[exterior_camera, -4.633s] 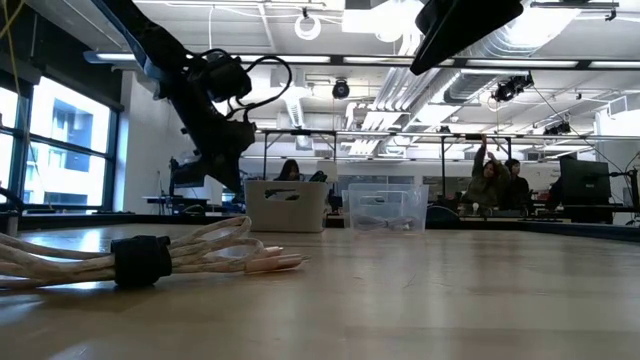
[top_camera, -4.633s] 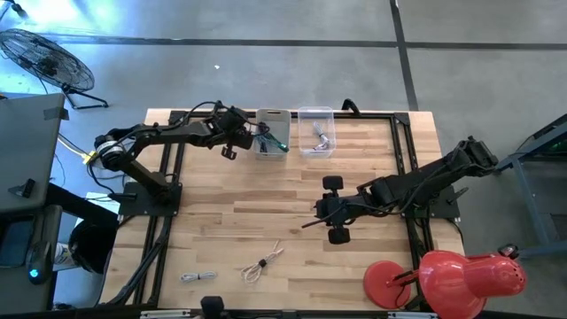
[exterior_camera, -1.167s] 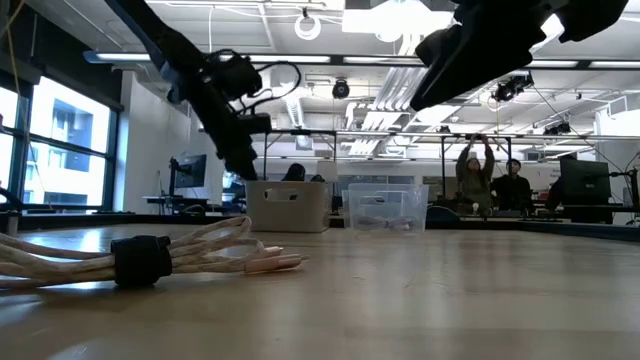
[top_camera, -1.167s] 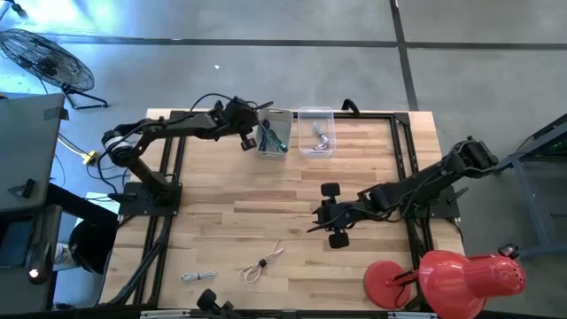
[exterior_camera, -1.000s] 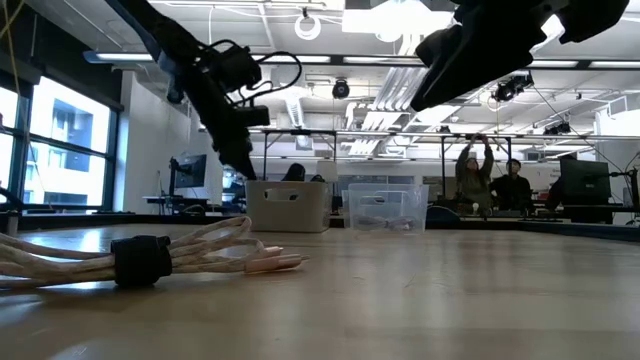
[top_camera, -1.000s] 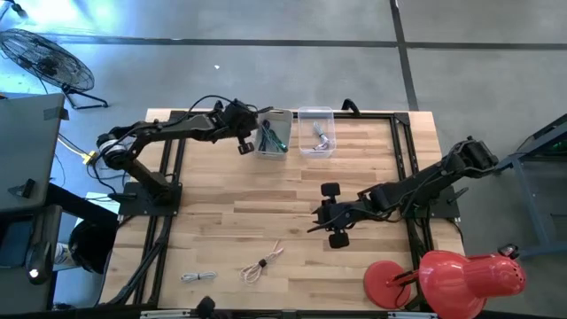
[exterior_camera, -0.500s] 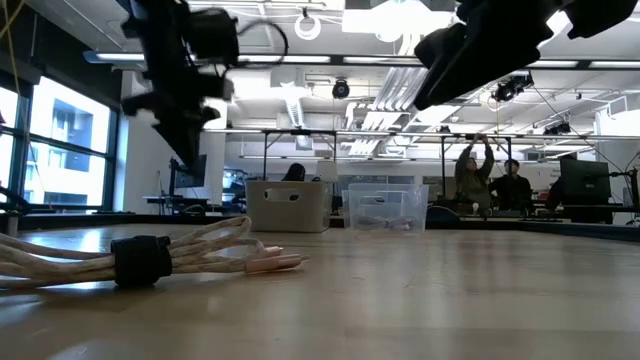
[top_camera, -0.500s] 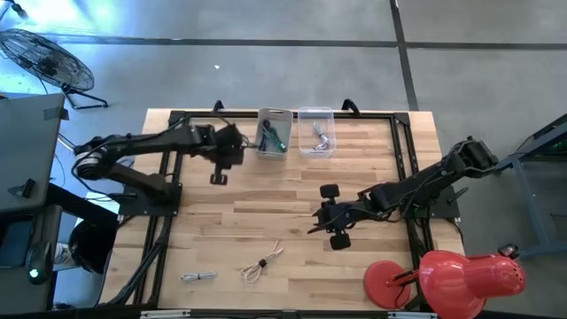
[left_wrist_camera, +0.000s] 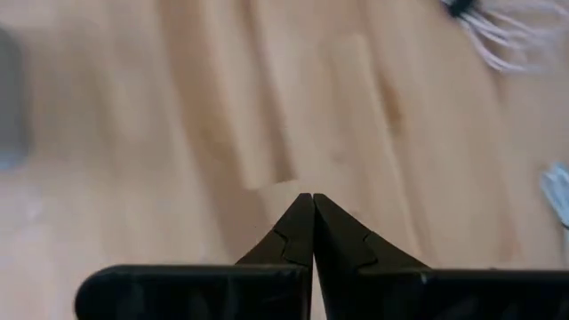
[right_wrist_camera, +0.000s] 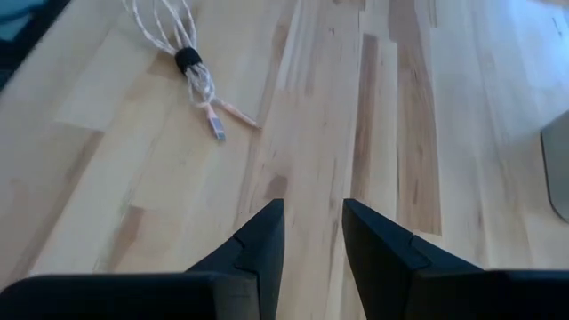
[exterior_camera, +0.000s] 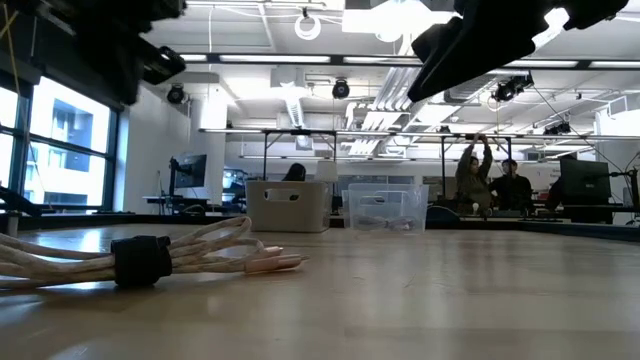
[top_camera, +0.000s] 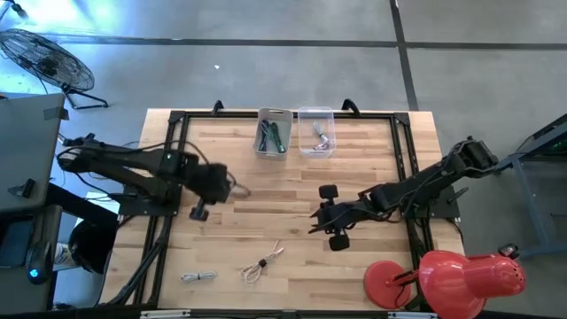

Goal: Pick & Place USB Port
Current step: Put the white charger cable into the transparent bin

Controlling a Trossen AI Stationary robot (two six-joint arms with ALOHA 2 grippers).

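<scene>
USB cables remain on the table's near side, a bundled beige cable (top_camera: 262,262) and a small grey one (top_camera: 198,277), so a fresh pick looks due: the empty left gripper (top_camera: 200,206), jaws pressed together, must open and descend, while the right gripper (right_wrist_camera: 308,233) waits mid-table, narrowly parted.

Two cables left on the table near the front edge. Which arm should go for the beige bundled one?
Right, probably. The right gripper hangs nearer the beige cable, jaws open, with it in its wrist view. The left gripper is shut and sits nearer the white cable.
</scene>
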